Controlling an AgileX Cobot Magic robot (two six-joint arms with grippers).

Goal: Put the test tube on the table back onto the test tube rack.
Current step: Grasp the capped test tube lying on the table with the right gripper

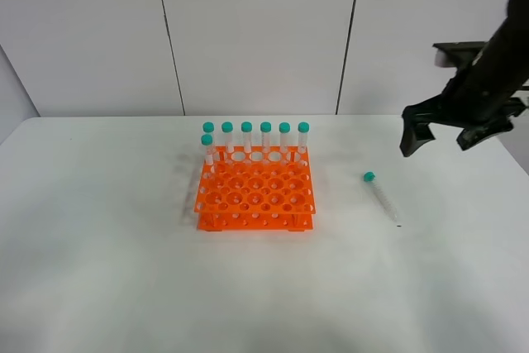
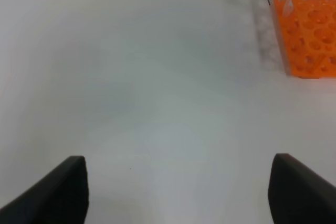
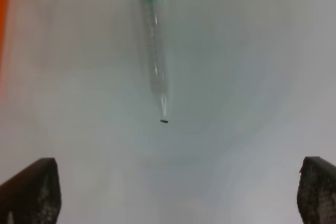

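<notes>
**White surface, tube lying loose, right arm poised for the pick**

Matte white surface [image 1: 99, 287], bare in the foreground. Mid-field: the orange test tube rack [image 1: 254, 196], and to its right, well apart, the test tube [image 1: 381, 196], lying flat with its teal cap towards the back and its tip towards the camera. Seven capped tubes [image 1: 265, 134] stand along the rack's rear. Pale wall panels [image 1: 248, 31] lie behind.

Step, as I judge it: approach, with no grasp yet. The right fingers [image 1: 413, 134] hang above and behind the tube, spread wide and holding nothing. The next move calls for a descent with the fingers straddling the barrel. The tube is slim and round, so it may roll if nudged.

View differences: the right wrist view shows the tube lined up between the spread fingers, its graduation marks, and a small dark speck [image 3: 164, 121] at its tip. The high view never shows the left arm. Only the left wrist view shows the left fingers [image 2: 58, 192], spread and empty, high over the surface and near a rack corner.
</notes>
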